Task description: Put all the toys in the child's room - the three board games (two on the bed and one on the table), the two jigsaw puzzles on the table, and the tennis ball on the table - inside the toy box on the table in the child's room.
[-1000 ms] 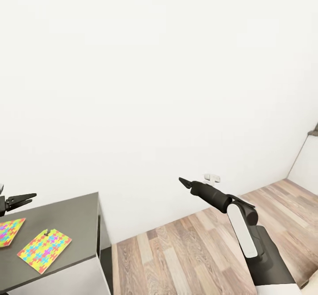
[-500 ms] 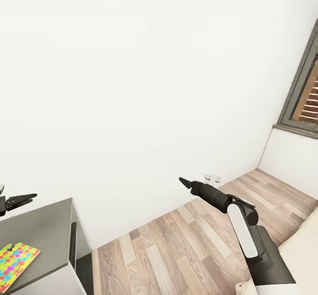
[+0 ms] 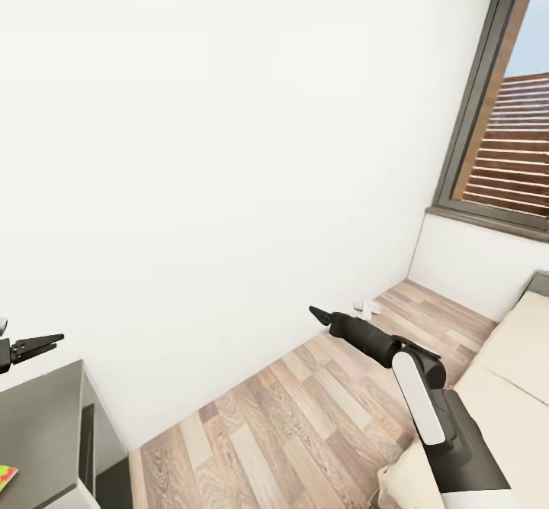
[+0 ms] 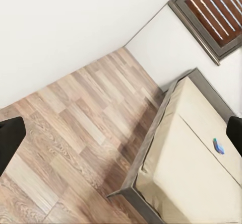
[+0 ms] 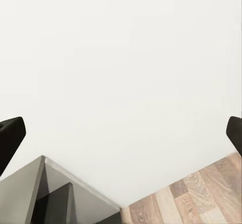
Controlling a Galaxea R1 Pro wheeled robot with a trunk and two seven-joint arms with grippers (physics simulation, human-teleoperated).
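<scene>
A sliver of one jigsaw puzzle (image 3: 4, 478) shows at the head view's left edge, lying on the dark grey cabinet section of the table (image 3: 42, 417). In the left wrist view a small, mostly blue board game (image 4: 218, 146) lies on the beige bed (image 4: 196, 173). A corner of the bed (image 3: 503, 387) also sits at the lower right of the head view. My left gripper (image 3: 34, 346) hovers open at the head view's left edge, holding nothing. My right gripper (image 3: 316, 313) is open and empty, held out over the wood floor. The toy box and tennis ball are out of view.
A white wall fills the space ahead. A tall dark-framed window (image 3: 503, 104) stands at the right above a white sill wall. Wood-plank floor (image 3: 305, 410) runs between the cabinet and the bed. A small white part of my right arm shows by its gripper.
The whole view has swung right: the cabinet and puzzles slid off to the left, while the window and bed came in. Both arms keep the same pose.
</scene>
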